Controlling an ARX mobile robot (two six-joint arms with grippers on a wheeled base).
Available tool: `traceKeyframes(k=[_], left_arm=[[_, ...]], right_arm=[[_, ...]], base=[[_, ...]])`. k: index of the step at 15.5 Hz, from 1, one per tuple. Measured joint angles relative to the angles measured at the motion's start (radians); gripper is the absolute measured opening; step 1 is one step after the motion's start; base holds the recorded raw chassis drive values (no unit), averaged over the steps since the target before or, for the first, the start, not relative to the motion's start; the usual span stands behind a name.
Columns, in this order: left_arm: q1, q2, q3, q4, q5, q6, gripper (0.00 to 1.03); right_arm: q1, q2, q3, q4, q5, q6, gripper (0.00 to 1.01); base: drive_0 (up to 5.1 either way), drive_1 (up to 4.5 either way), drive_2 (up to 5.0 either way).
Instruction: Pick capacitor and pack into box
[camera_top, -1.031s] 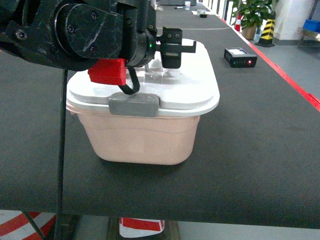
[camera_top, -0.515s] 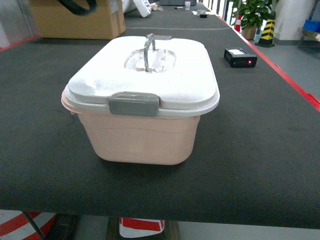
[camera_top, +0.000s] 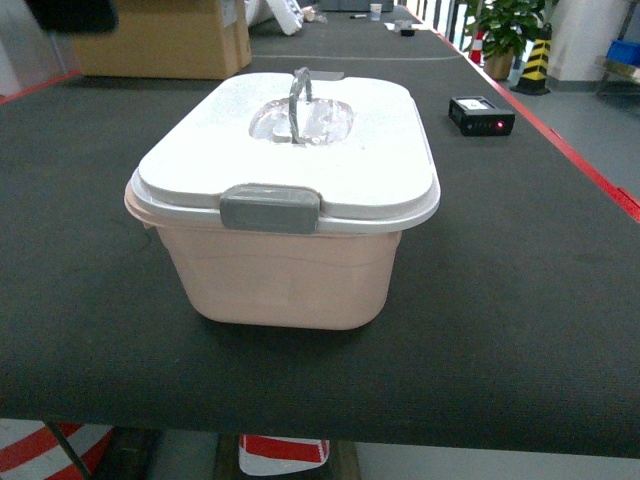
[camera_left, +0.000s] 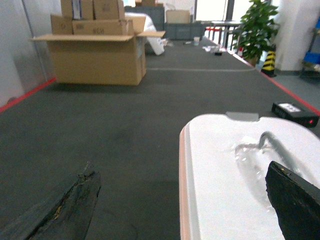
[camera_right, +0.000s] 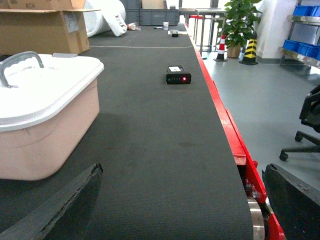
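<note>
**Left gripper (camera_left: 181, 172) spread wide and empty, lid down on the box — trouble ahead?**

Fingers well apart, nothing between them. Same story on the right gripper (camera_right: 182, 169): splayed open, holding nothing, hanging low over the black mat (camera_right: 165, 150).

Box (camera_top: 290, 270) just below and to the right of the left gripper, with the lid's edge right under the gap between the fingers. From the right gripper, off to the left and a bit ahead. White lid (camera_top: 380, 170) seated, grey latch (camera_top: 270, 208) lying flat against the front, handle (camera_top: 298, 95) standing up.

Possible snags, guessing from here:
- Can't spot a capacitor in any view, so nothing to pick.
- Can't pack anything with the lid on and the latch down. Pulling the handle without freeing the latch would probably lift or drag the whole tub, and it looks light.
- Right gripper close to the red table edge (camera_right: 235, 145) on its right side, so a wide swing could catch it.
- Black gadget (camera_top: 480, 113) with a red light beyond the box, easy to knock on a reach.

Writing: nothing legible. Dark print on the cardboard carton (camera_left: 97, 57) far ahead of the left gripper — too blurred. Gadget's label too small.
</note>
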Motion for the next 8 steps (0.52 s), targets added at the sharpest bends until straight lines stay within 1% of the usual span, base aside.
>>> traceKeyframes(k=[1, 4, 5, 6, 7, 8], left_arm=[[0.003, 0.011, -0.002, 0.002, -0.001, -0.01, 0.98], [-0.003, 0.003, 0.002, 0.012, 0.002, -0.016, 0.98], [-0.003, 0.003, 0.003, -0.005, 0.0, -0.016, 0.97], [0.01, -0.031, -0.005, -0.093, -0.002, -0.015, 0.87], [0.051, -0.126, -0.119, -0.07, 0.026, -0.015, 0.68], [0.084, -0.19, -0.194, -0.048, 0.052, -0.016, 0.52]], right_arm=[[0.0, 0.0, 0.0, 0.0, 0.0, 0.0, 0.98], [0.0, 0.0, 0.0, 0.0, 0.0, 0.0, 0.98], [0.0, 0.0, 0.0, 0.0, 0.0, 0.0, 0.98], [0.0, 0.0, 0.0, 0.0, 0.0, 0.0, 0.98], [0.0, 0.0, 0.0, 0.0, 0.0, 0.0, 0.98], [0.0, 0.0, 0.0, 0.0, 0.0, 0.0, 0.98]], base=[[0.0, 0.0, 0.0], [0.0, 0.0, 0.0], [0.0, 0.0, 0.0], [0.0, 0.0, 0.0], [0.0, 0.0, 0.0], [0.0, 0.0, 0.0]])
